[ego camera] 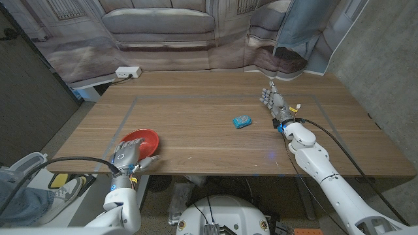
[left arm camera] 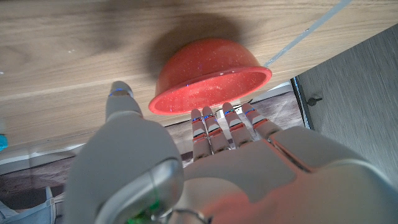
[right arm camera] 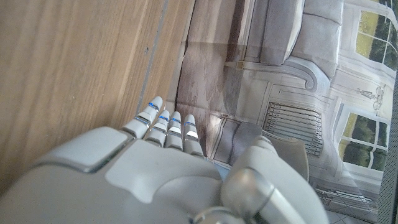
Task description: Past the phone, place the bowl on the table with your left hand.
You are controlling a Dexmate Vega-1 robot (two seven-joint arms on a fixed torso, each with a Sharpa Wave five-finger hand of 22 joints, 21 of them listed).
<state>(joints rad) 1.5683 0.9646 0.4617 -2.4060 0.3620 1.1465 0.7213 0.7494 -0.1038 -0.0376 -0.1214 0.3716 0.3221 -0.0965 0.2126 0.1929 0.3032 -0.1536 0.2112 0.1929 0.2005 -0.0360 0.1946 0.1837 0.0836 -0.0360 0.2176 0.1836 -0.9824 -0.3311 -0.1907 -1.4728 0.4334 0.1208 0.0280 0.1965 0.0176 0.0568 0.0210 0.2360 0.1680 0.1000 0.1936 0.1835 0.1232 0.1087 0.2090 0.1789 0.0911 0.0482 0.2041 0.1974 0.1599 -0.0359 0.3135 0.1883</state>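
Note:
A red bowl (ego camera: 141, 140) stands upright on the table near the front left edge. My left hand (ego camera: 128, 157) is just in front of it, fingers stretched toward the near rim and thumb apart, holding nothing. In the left wrist view the fingertips (left arm camera: 222, 114) reach right up to the bowl (left arm camera: 211, 74); I cannot tell whether they touch it. A small blue phone (ego camera: 241, 121) lies at the middle of the table, to the right of the bowl. Right of the phone, my right hand (ego camera: 273, 102) waits with straight fingers and nothing in it.
Grey tape lines (ego camera: 130, 104) mark a rectangle on the wooden table (ego camera: 196, 150). A white power strip (ego camera: 127, 72) sits at the far left corner. A printed sofa backdrop (ego camera: 163, 26) hangs behind the table. A person's leg (ego camera: 19, 199) shows at the bottom left.

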